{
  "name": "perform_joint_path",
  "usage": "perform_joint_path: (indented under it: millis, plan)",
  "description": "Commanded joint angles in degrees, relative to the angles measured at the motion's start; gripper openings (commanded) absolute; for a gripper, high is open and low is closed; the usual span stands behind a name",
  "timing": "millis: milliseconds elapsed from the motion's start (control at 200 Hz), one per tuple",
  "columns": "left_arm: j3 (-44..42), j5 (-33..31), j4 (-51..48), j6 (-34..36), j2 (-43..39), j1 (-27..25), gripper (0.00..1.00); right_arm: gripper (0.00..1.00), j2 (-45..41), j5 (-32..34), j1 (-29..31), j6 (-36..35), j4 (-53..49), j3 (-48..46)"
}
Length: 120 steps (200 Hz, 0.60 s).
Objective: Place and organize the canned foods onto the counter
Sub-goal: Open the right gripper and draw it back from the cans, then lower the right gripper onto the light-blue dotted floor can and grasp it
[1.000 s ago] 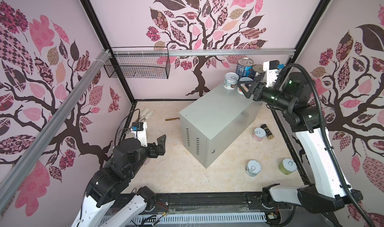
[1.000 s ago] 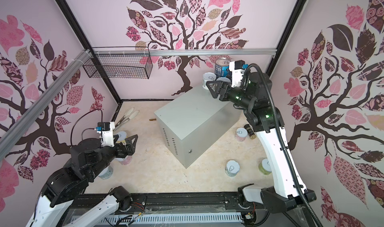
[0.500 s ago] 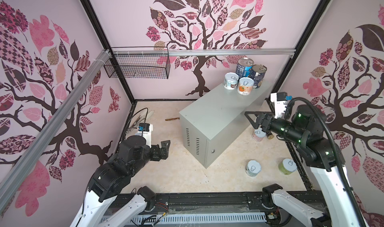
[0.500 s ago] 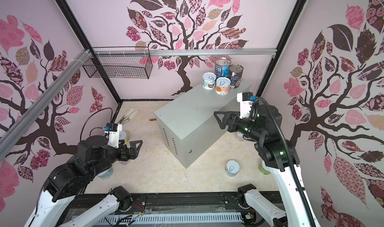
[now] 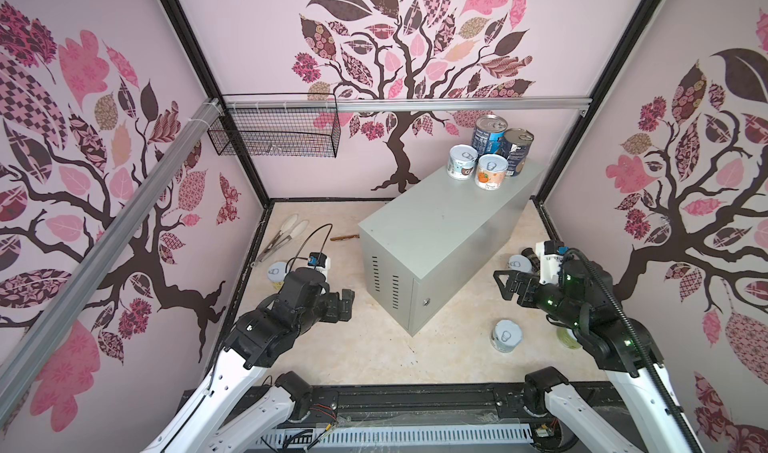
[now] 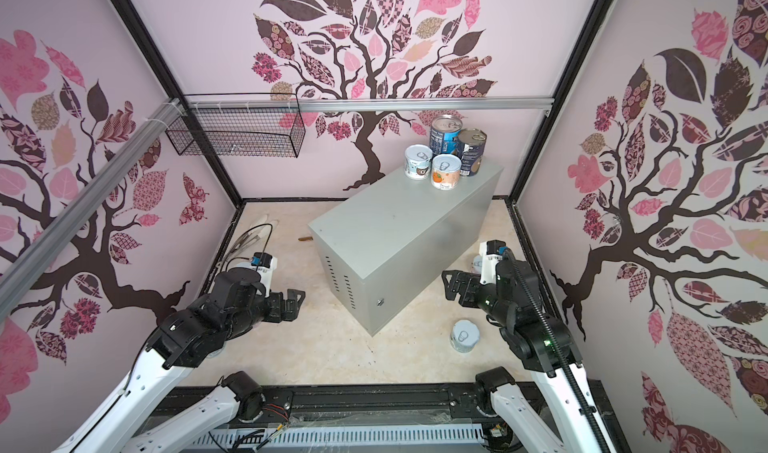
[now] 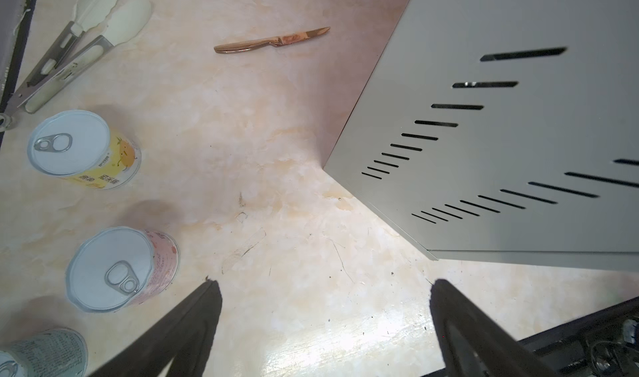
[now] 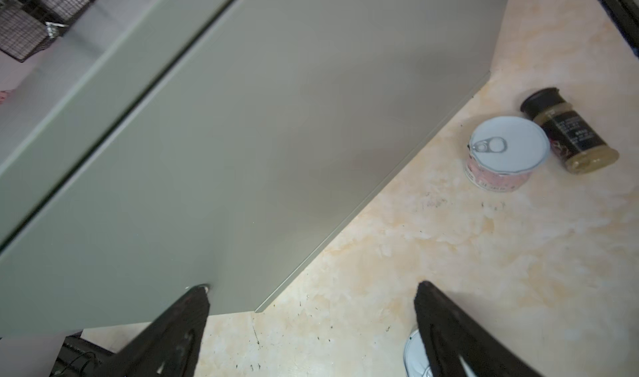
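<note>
Right gripper (image 5: 503, 284) has come down off the far end of the grey metal cabinet (image 5: 436, 230), where it stood among the cans a second ago. It now hangs low beside the cabinet's right wall, jaws spread wide and empty. The orange-label can (image 5: 491, 171) it was at stands upright on the far end of the cabinet top. Just beside it is a blue-and-brown-label can (image 5: 461, 162), and close behind the pair are a tall blue can (image 5: 488, 133) and a tall black-label can (image 5: 516, 149). Left gripper (image 5: 347, 303) has eased a little nearer the cabinet's vented side, its jaws likewise spread over bare floor, holding nothing.

Six cans stand on the floor. On the right, a pink-label can (image 8: 506, 154) is just beside a dark spice jar (image 8: 570, 131) lying on its side. A pale-label can (image 5: 506, 336) stands near the cabinet's door corner. A green can (image 5: 566, 335) is mostly hidden under the right arm. On the left, a yellow-label can (image 7: 84, 149), a second pink can (image 7: 121, 270) and a grey-green can (image 7: 45, 352) line the wall. Tongs (image 7: 72, 43) and a copper knife (image 7: 271, 41) lie beyond them. The cabinet stands between the two grippers. A black wire basket (image 5: 274, 133) hangs on the back rail.
</note>
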Motion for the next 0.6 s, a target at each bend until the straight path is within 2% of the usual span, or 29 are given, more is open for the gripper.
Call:
perform_joint_path:
  millis: [0, 150, 215, 295, 595]
  plan:
    - [-2.3, -0.2, 3.7, 1.3, -1.4, 0.3, 0.98, 0.99, -1.0, 4.2, 0.3, 1.7, 1.3, -4.0]
    - [-4.5, 0.5, 6.0, 1.6, -2.2, 0.3, 0.98, 1.0, -1.1, 5.0, 0.4, 3.6, 1.6, -8.7]
    - [-5.2, 0.5, 6.6, 1.7, -2.6, 0.3, 0.98, 1.0, -0.3, 8.1, 0.3, 4.7, 1.1, -7.9]
    - [-5.6, 0.5, 7.4, 2.1, -2.9, 0.3, 0.98, 1.0, 1.4, 12.8, 0.4, 7.9, 0.6, -8.5]
    - [-7.1, 2.4, 8.5, 2.5, -5.1, -0.2, 0.98, 1.0, 5.4, 18.6, 0.4, 18.9, 2.1, -17.1]
